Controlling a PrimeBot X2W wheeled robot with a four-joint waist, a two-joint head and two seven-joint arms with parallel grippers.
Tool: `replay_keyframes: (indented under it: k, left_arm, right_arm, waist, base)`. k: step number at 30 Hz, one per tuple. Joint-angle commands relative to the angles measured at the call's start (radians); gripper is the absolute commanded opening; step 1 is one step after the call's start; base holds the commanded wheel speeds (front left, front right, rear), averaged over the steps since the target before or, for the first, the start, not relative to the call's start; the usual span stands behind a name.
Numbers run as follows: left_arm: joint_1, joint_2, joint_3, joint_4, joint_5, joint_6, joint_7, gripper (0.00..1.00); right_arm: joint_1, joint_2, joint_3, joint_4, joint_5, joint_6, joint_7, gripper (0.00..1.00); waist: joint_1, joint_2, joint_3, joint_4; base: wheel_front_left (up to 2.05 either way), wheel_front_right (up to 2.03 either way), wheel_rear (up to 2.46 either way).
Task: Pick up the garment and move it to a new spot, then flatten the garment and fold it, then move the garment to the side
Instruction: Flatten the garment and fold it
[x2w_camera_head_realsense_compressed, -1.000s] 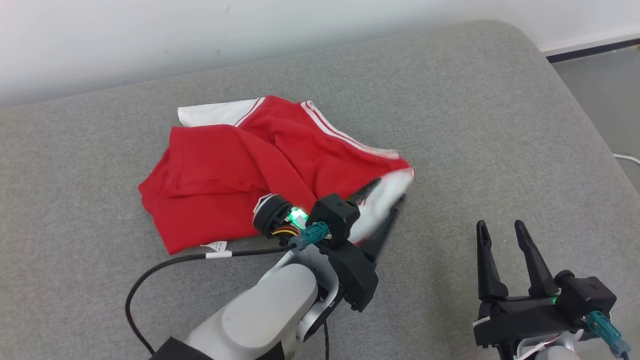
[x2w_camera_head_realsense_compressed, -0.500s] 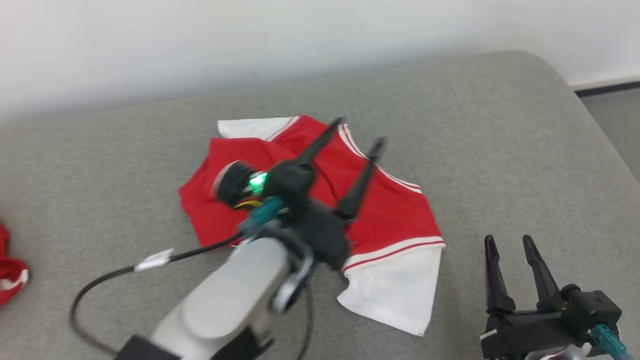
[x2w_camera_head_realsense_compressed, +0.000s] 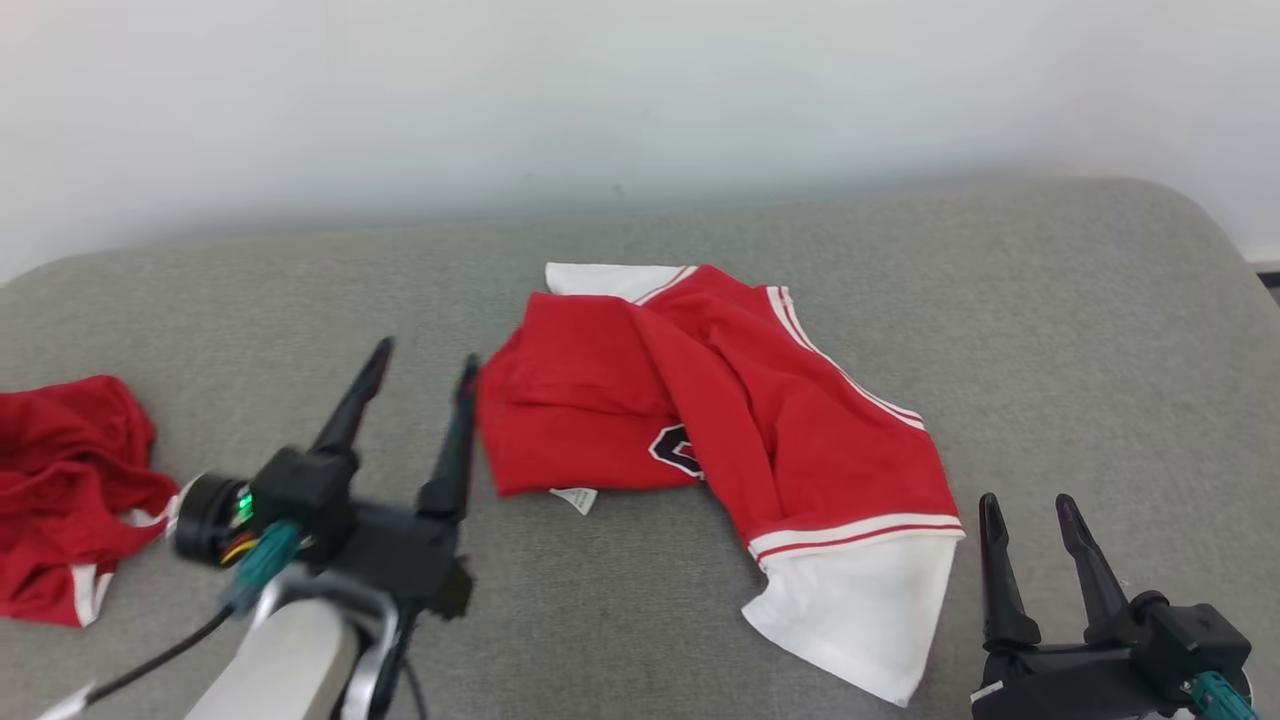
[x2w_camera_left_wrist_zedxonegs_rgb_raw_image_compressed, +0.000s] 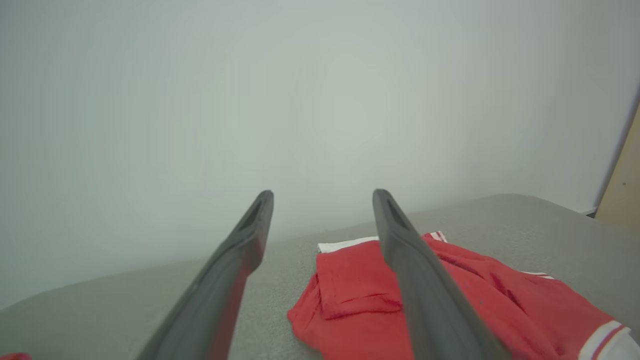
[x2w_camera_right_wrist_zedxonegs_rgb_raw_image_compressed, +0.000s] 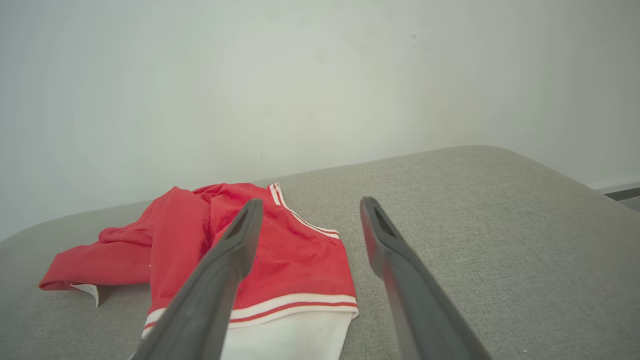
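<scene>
1. On the near hem of the garment (x2w_camera_head_realsense_compressed: 800, 430), a small white tag (x2w_camera_head_realsense_compressed: 577, 499) sticks out; its print is too small to read.
2. A dark emblem (x2w_camera_head_realsense_compressed: 675, 450) with a white outline sits on the red chest, half tucked under a fold, so no letter can be made out.
3. The garment is red with white sleeves and striped cuffs, and lies rumpled and partly folded over itself on the grey cushion (x2w_camera_head_realsense_compressed: 1050, 330).
4. It lies just right of the left end effector (x2w_camera_head_realsense_compressed: 425, 353). In the head view its red edge sits close beside that one's right fingertip, and whether they touch cannot be told.
5. From the left wrist, the red cloth lies beyond and right of the right finger (x2w_camera_left_wrist_zedxonegs_rgb_raw_image_compressed: 425, 300).
6. The left end effector is spread wide with nothing between its fingers.
7. The white sleeve lies ahead and left of the right end effector (x2w_camera_head_realsense_compressed: 1027, 500), apart from it; that one is open too and empty.
8. The pale left forearm (x2w_camera_head_realsense_compressed: 280, 660) rises from the bottom edge, fingers aimed toward the wall (x2w_camera_head_realsense_compressed: 640, 100) and leaning slightly right, with a green light (x2w_camera_head_realsense_compressed: 243, 507) at the wrist.
9. The right end effector sits low at the right, fingers pointing toward the wall.
10. A second red garment (x2w_camera_head_realsense_compressed: 70, 480) lies crumpled left of the left end effector, apart from it.
</scene>
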Motion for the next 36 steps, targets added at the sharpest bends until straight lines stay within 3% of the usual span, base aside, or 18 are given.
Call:
replay_keyframes:
  k: [1,6,17,27,36]
  left_arm:
    - [0.036,0.011,0.02,-0.018,0.019,0.007,-0.003,1.0]
    - [0.197,0.046,0.142,-0.118,0.068,0.025,-0.003,1.0]
    - [0.433,-0.001,0.327,-0.233,0.145,0.042,-0.003,1.0]
    - [0.48,-0.068,0.379,-0.212,0.199,-0.014,-0.003,1.0]
    - [0.301,-0.053,0.386,-0.149,0.19,-0.099,0.02,1.0]
  right_arm:
    - [0.012,-0.005,0.0,-0.001,-0.011,-0.002,0.0,1.0]
    - [0.025,-0.006,0.009,0.0,-0.013,-0.002,0.0,1.0]
    - [0.038,-0.012,0.006,-0.003,-0.002,-0.002,0.0,1.0]
    - [0.022,-0.013,0.017,0.003,-0.005,-0.002,0.0,1.0]
    - [-0.016,-0.015,0.039,0.006,0.012,-0.002,0.0,1.0]
  waist:
    - [0.0001,0.0,-0.016,0.021]
    - [0.0001,0.0,-0.029,0.037]
    - [0.0001,0.0,-0.023,0.053]
    - [0.0001,0.0,-0.012,0.054]
    - [0.0001,0.0,0.043,0.006]
  base:
    - [0.0,0.0,0.0]
    - [0.0,0.0,0.0]
    - [0.0,0.0,0.0]
    - [0.0,0.0,0.0]
    - [0.0,0.0,0.0]
